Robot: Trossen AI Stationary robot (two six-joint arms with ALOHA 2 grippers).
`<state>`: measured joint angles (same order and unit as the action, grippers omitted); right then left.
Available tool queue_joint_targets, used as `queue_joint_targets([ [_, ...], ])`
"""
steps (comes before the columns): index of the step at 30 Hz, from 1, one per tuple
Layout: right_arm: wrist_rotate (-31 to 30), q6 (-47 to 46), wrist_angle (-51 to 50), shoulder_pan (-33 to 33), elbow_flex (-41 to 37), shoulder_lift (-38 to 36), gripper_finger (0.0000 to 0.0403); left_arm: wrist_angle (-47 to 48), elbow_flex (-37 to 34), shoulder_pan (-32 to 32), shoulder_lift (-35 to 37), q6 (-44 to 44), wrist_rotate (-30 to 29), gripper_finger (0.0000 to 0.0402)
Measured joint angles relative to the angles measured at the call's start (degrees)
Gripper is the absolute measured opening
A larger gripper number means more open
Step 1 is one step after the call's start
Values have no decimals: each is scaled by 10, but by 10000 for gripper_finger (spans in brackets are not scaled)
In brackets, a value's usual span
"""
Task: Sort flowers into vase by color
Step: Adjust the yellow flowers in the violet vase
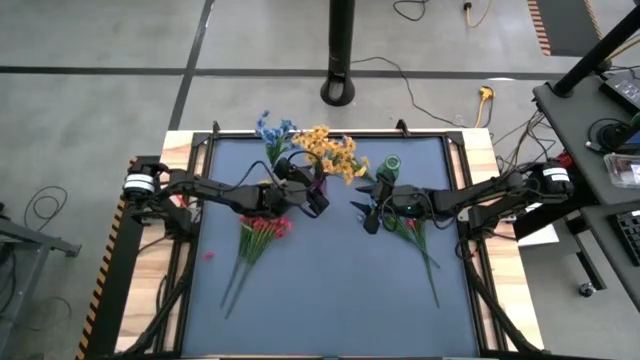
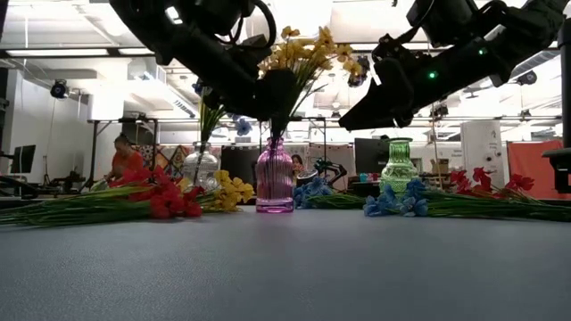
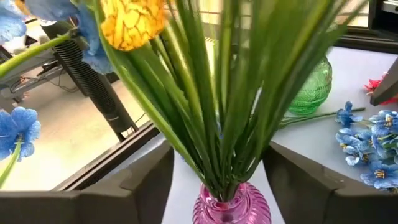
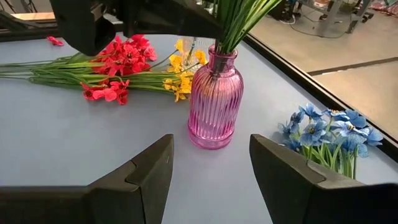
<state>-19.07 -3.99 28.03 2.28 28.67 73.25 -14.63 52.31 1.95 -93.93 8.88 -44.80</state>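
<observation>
Left gripper (image 1: 312, 192) hangs over the pink vase (image 4: 214, 99) near the table's 12 o'clock edge. Its fingers (image 3: 134, 186) are spread either side of the yellow bunch (image 2: 308, 53), whose stems already sit in the vase neck. Not pinching anything that I can see.

Right gripper (image 1: 372, 215) hovers just right of centre, fingers (image 4: 149, 171) spread, empty, facing the pink vase.

Leftovers: red flowers (image 1: 262, 232) lying at 9 o'clock from centre with a few loose yellow sprigs (image 4: 177, 78) beside them, blue flowers (image 4: 329, 134) on the mat beside the right gripper, with red sprigs (image 2: 491, 181) in the same pile. Green vase (image 1: 390, 166) at 1 o'clock and clear vase (image 2: 202, 165) at 11 o'clock; the clear one has a blue sprig (image 1: 272, 130) in it.

My read: the yellow drop is done. For the retreat I'd lift the left gripper straight up with fingers wide so the leaves don't snag and tip the vase. Next pick: grab low on the stems, not the blossoms.
</observation>
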Motion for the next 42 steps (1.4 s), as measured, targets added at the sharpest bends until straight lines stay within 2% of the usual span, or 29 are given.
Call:
queue_joint_targets([
  [12,0,-9,0,0,0,0,203,0,0,3,0,7,0,106],
  [20,0,-13,0,0,0,0,203,1,0,3,0,33,-1,52],
  [25,0,-14,0,0,1,0,203,6,0,3,0,57,-2,39],
  [42,0,-11,-3,0,1,0,203,9,-14,-5,1,97,-2,38],
])
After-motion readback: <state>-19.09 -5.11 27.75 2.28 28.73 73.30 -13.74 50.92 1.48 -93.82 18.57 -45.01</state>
